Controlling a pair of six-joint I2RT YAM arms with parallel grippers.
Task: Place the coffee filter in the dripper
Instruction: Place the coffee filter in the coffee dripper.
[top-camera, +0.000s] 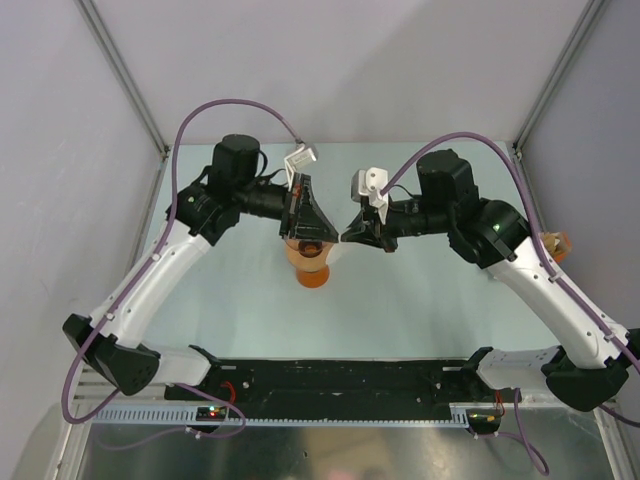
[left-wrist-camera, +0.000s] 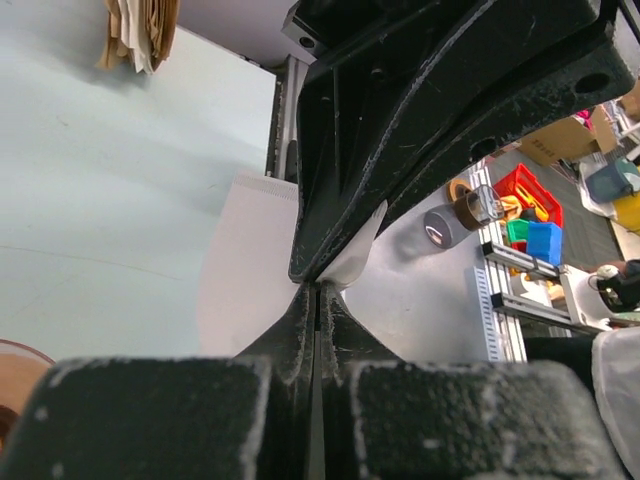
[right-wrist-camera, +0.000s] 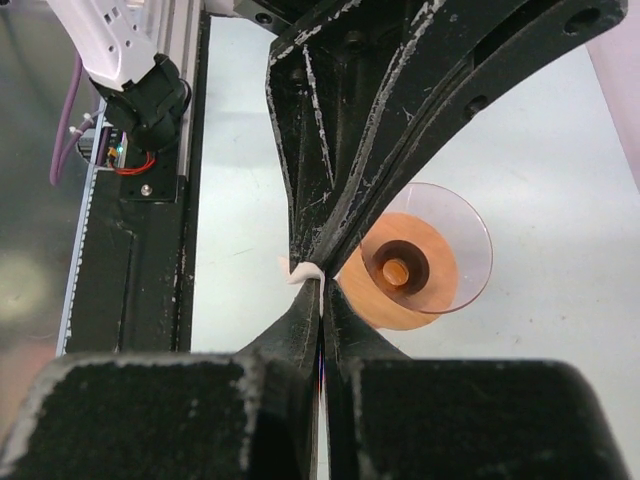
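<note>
The dripper (top-camera: 312, 270) stands on the table between the two arms, a clear cone over an orange base; from the right wrist I look down into it (right-wrist-camera: 440, 262). The coffee filter (left-wrist-camera: 245, 265), thin white paper, hangs just above it. In the top view only a white edge of the coffee filter (top-camera: 337, 256) shows. My left gripper (top-camera: 330, 238) (left-wrist-camera: 318, 290) and right gripper (top-camera: 347, 238) (right-wrist-camera: 320, 282) meet tip to tip, both shut on the filter's rim. A small white fold of the filter (right-wrist-camera: 300, 270) pokes out at the right fingertips.
A tan-and-white stack of paper fans (left-wrist-camera: 140, 30) lies at the far right side of the table (top-camera: 430, 310), partly behind the right arm. A black rail (top-camera: 340, 385) runs along the near edge. Metal frame posts (top-camera: 125, 80) stand at the back corners.
</note>
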